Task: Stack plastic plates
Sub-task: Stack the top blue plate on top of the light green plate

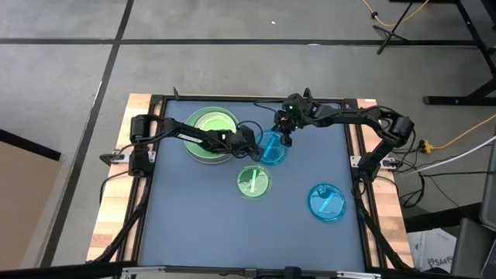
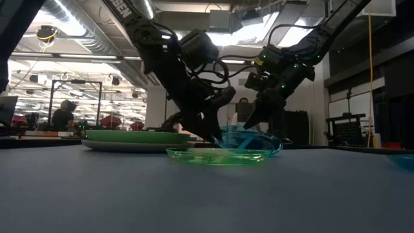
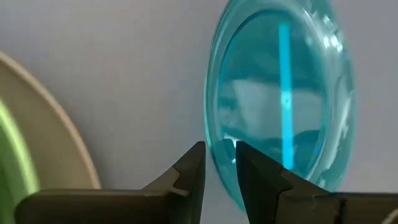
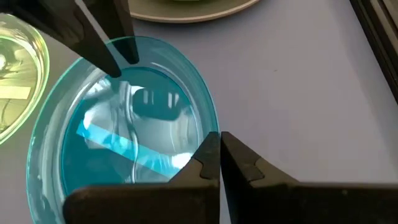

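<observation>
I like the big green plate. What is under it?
Under the light green plate lies a bigger grey plate; only its rim shows. Whatever sits beneath its middle is covered.

Glossy translucent plastic is showing in the cyan plate (image 3: 280, 106) between the left gripper's (image 3: 219, 163) matt dark jaws; the table (image 1: 201, 225) is looking smooth and matt.

Tilted cyan plate (image 2: 253, 141) between two end effectors, green plate (image 2: 217, 156) in front

White lettering shows on the left arm (image 2: 132, 16), reading TROSSEN.
</observation>
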Controlling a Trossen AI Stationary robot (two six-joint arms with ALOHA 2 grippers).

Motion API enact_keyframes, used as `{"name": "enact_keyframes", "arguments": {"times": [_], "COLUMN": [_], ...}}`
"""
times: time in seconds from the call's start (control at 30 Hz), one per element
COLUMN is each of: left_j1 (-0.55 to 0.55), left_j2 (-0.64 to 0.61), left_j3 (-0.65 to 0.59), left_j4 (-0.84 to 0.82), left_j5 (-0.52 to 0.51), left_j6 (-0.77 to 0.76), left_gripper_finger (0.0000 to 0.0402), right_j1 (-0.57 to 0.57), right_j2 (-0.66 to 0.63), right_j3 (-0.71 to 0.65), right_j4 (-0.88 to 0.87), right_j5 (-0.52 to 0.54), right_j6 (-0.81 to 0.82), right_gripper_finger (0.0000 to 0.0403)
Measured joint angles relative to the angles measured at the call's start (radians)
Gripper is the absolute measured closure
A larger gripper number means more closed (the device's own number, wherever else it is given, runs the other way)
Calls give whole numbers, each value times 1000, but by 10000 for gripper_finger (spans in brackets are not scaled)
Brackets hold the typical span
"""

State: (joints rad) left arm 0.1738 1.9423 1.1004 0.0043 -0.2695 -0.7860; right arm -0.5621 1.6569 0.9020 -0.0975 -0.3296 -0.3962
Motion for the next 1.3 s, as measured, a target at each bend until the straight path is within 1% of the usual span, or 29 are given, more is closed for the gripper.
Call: {"name": "enact_keyframes", "arguments": {"times": [0.2,0.53,0.7,0.8,1.0,1.07,1.13,1.3], "left_j1": [0,0,0,0,0,1,1,3], "left_j2": [0,-1,-1,-1,-2,-2,-2,-19], "left_j3": [0,0,0,0,0,0,0,0], "left_j4": [4,7,7,10,12,12,12,3], "left_j5": [-12,-15,-16,-16,-16,-15,-15,-16], "left_j6": [1,1,0,1,8,9,10,38], "left_gripper_finger": [339,387,398,399,399,399,399,400], "right_j1": [0,0,0,0,0,-1,-1,-1], "right_j2": [0,0,0,0,0,0,-6,-57], "right_j3": [0,0,0,0,0,0,0,0], "right_j4": [0,-4,-5,-5,-5,-5,-11,-17], "right_j5": [4,4,4,4,5,5,10,72], "right_j6": [0,0,1,1,1,-4,-8,-14], "right_gripper_finger": [403,403,400,386,329,317,311,309]}}
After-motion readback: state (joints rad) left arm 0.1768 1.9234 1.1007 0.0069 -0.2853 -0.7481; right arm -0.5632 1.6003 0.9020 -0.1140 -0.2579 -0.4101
